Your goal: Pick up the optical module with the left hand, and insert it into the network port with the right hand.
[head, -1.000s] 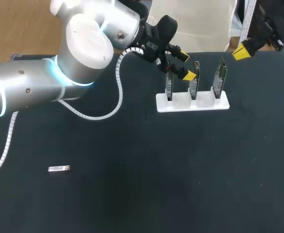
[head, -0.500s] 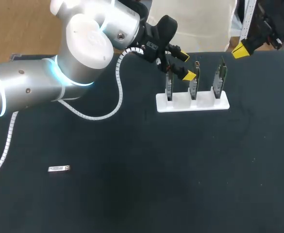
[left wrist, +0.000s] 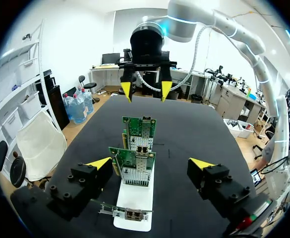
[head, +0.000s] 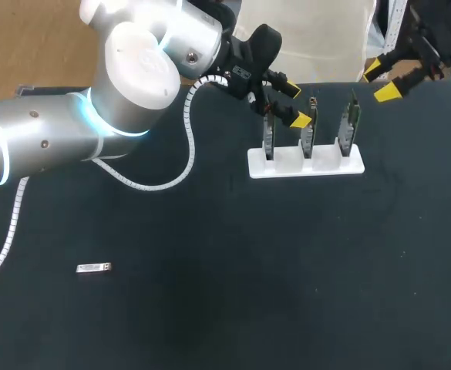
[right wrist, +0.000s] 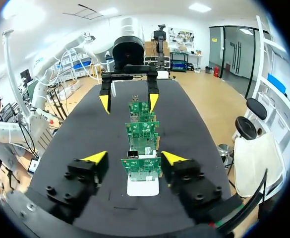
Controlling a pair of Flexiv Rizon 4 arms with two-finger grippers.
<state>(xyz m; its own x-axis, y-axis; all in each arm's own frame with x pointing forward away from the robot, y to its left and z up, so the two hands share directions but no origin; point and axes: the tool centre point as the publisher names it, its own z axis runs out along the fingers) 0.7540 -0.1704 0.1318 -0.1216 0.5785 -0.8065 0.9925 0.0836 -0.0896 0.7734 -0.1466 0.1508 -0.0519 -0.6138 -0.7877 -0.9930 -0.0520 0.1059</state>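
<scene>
The optical module [head: 94, 267], a small silver piece, lies on the black table at the front left, far from both grippers and out of both wrist views. My left gripper [head: 294, 105] hangs open over the left end of the white rack [head: 306, 165], holding nothing. In the left wrist view its gripper [left wrist: 150, 163] has the row of green network cards [left wrist: 133, 166] ahead of it. My right gripper [head: 379, 80] is open at the back right, beyond the rightmost card [head: 351, 123]. In the right wrist view its gripper [right wrist: 134, 157] faces the nearest card [right wrist: 141, 168], and my left gripper [right wrist: 129, 102] shows beyond the row.
The rack holds three upright cards: left [head: 268, 139], middle [head: 308, 132] and the rightmost one. My left arm's white cable [head: 186, 146] loops over the table to the left of the rack. Bare black tabletop [head: 287, 270] spreads across the front and middle.
My right gripper has opened: its yellow tips were together and now stand apart. The left arm, the rack and the module have not moved.
</scene>
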